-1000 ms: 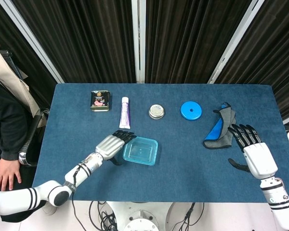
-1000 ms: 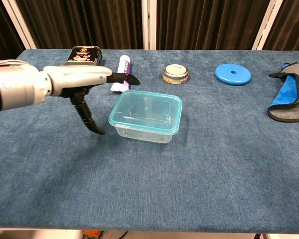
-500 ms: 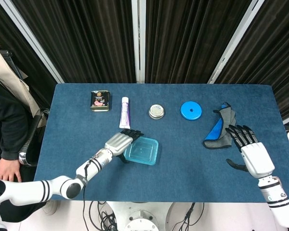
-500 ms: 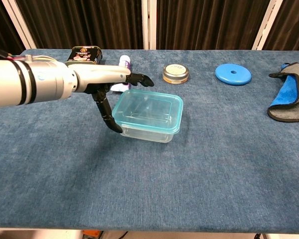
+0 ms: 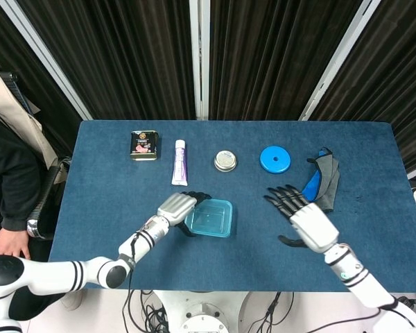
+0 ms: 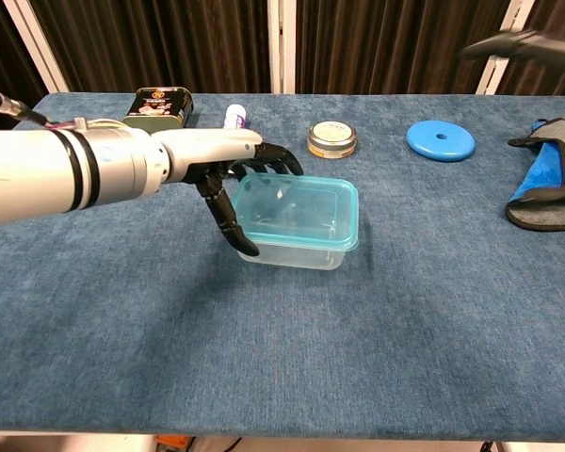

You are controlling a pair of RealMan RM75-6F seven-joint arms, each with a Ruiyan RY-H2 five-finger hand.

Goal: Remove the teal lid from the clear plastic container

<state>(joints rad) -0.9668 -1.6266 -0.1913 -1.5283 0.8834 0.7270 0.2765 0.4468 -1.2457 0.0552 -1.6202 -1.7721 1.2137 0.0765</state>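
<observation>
1. Teal lid (image 6: 298, 206) sits fully seated on the clear plastic rectangular container (image 6: 297, 250), mid blue table (image 5: 111, 173); removal not begun, I judge.
2. My left robot hand (image 6: 228, 162) brackets the container's left end, fingers over the lid, thumb down the side; firm grip unconfirmed.
3. My right robot hand (image 5: 304, 220) hovers spread and empty, well apart.

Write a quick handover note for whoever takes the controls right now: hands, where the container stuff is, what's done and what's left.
Left hand: against the near-left side of the clear plastic container, fingers at the rim, thumb down its front corner; a firm grip is not evident.
Right hand: open, in the air right of the container, holding nothing.
Teal lid: on the container, which sits mid-table in front of the round tin.
Done: left hand has reached the container.
Left: steady the container, bring the right hand to the lid, lift it off.
</observation>
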